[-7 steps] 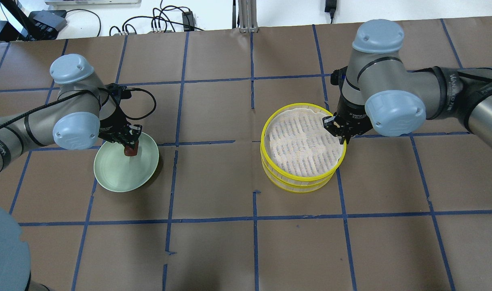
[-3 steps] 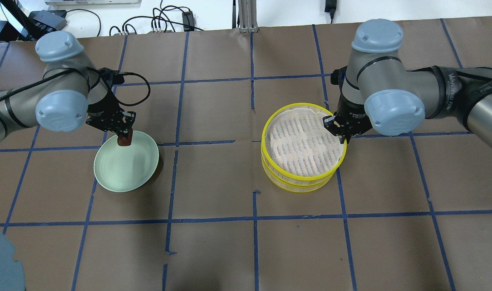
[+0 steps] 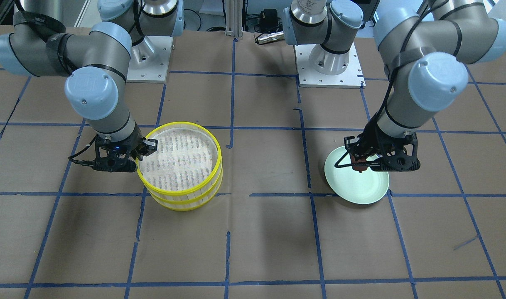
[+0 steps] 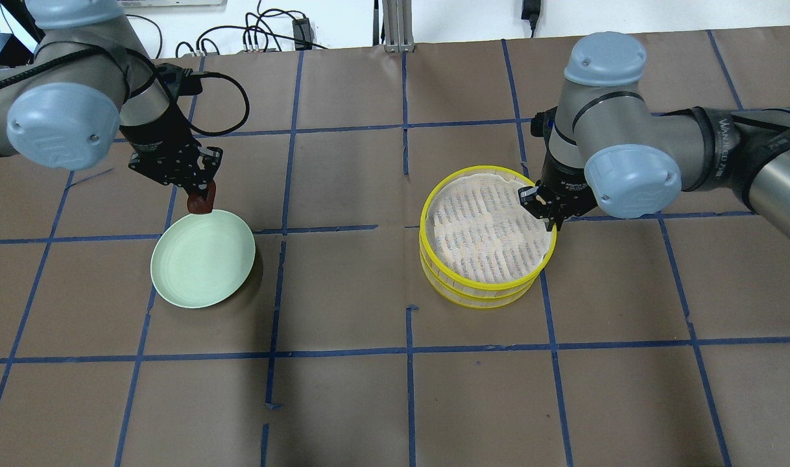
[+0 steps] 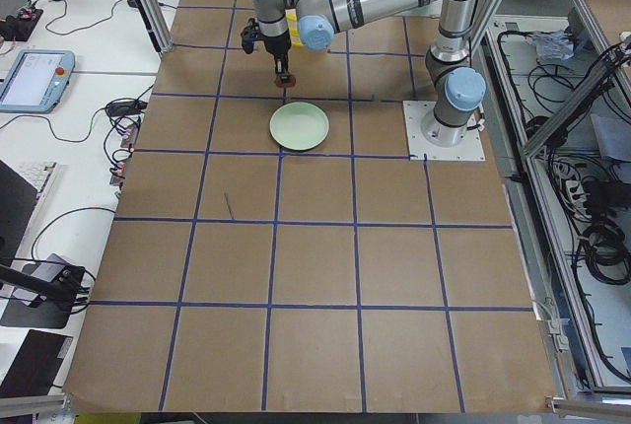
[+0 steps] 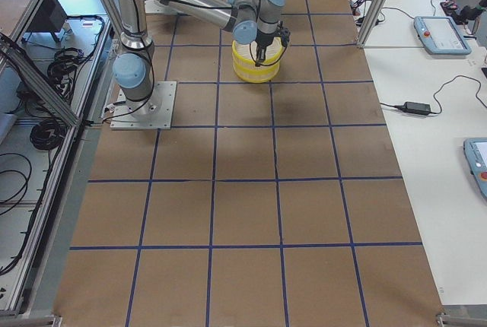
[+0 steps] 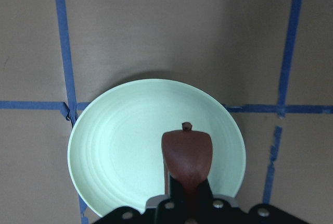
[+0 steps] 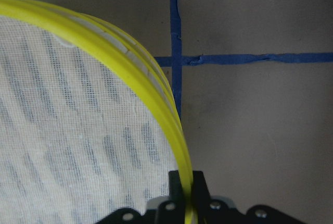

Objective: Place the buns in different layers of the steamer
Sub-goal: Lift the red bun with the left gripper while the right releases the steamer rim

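The reddish-brown bun [image 4: 200, 202] hangs in my shut left gripper [image 4: 201, 196], lifted above the far edge of the pale green plate [image 4: 200, 266]. In the left wrist view the bun [image 7: 187, 156] sits between the fingers over the plate [image 7: 119, 151]. Two yellow-rimmed steamer layers stand stacked: the top layer [image 4: 486, 227] shows a bare liner, the lower layer [image 4: 479, 299] peeks out beneath. My right gripper [image 4: 550, 217] is shut on the top layer's rim [image 8: 151, 94] at its right side. The white bun is not in view.
The plate [image 3: 361, 189] holds nothing. The steamer stack [image 3: 178, 153] stands right of the table's middle in the overhead view. Brown paper with blue tape lines covers the table. Cables lie along the far edge.
My left gripper rose off the plate with the reddish-brown bun and moved toward the table's far side. The right gripper stayed on the steamer rim.
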Robot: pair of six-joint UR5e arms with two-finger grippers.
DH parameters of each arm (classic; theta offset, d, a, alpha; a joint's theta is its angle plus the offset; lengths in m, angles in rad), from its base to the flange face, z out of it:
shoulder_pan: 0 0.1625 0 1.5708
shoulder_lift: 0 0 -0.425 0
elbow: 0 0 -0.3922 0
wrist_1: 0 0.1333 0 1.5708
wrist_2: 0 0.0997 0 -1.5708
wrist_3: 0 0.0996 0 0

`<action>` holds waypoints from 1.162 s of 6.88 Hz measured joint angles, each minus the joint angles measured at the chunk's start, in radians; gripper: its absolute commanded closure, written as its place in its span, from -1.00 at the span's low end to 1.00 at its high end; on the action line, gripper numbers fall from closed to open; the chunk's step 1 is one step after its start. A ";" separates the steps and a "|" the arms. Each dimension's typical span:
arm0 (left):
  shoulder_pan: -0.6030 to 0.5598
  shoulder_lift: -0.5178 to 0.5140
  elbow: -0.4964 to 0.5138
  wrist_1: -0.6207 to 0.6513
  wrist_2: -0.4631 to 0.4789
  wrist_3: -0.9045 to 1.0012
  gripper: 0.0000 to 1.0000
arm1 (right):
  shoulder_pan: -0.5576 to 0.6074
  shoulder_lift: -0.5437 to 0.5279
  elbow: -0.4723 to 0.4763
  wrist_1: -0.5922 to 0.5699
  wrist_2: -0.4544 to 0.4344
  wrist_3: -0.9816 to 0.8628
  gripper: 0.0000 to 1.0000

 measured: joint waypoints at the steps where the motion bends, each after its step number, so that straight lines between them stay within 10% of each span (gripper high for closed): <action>1: -0.040 0.032 0.011 -0.042 -0.002 -0.043 0.62 | 0.000 0.000 0.001 0.000 -0.001 0.000 0.84; 2: -0.080 0.048 0.015 -0.063 -0.007 -0.092 0.62 | 0.000 0.000 0.004 0.000 -0.001 -0.001 0.84; 3: -0.113 0.055 0.017 -0.070 -0.017 -0.133 0.62 | 0.000 0.001 0.009 0.001 -0.001 -0.001 0.43; 4: -0.134 0.057 0.018 -0.073 -0.027 -0.162 0.62 | 0.000 0.001 0.013 0.001 0.000 0.000 -0.99; 8: -0.174 0.042 0.017 -0.054 -0.093 -0.271 0.63 | -0.007 -0.005 -0.026 0.043 0.006 0.000 -1.00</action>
